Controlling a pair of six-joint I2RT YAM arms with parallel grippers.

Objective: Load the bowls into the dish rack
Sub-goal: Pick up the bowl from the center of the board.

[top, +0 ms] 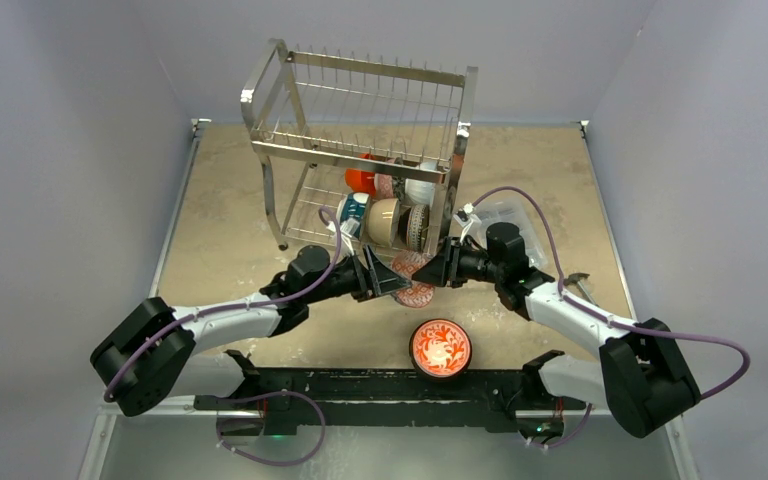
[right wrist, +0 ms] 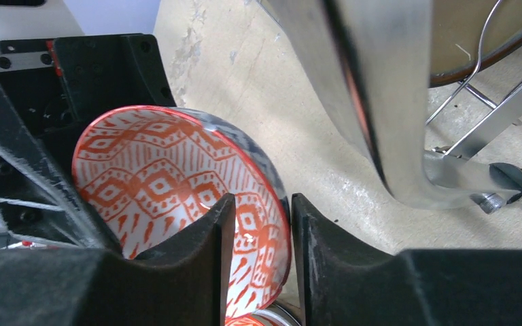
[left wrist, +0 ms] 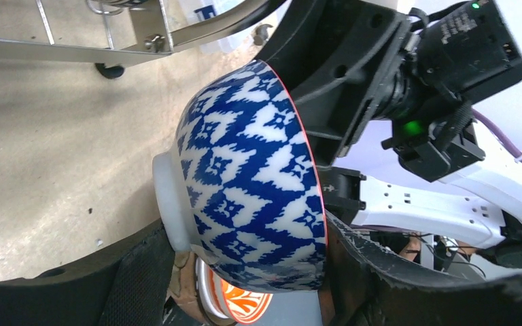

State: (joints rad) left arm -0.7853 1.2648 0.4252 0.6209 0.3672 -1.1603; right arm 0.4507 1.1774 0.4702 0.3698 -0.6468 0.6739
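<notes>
Left gripper (top: 392, 280) clamped on blue bowl (left wrist: 251, 183), foot to rim, just near of right leg of dish rack (top: 350, 158). Right gripper (right wrist: 262, 212) spread, loose round rim. Risk: my lone grip on glaze slips, bowl drops onto floral bowl (top: 441, 347); or rim clips leg.

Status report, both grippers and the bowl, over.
Left gripper shut on blue bowl. Right gripper open, astride its rim. Leg of dish rack close beside.
</notes>
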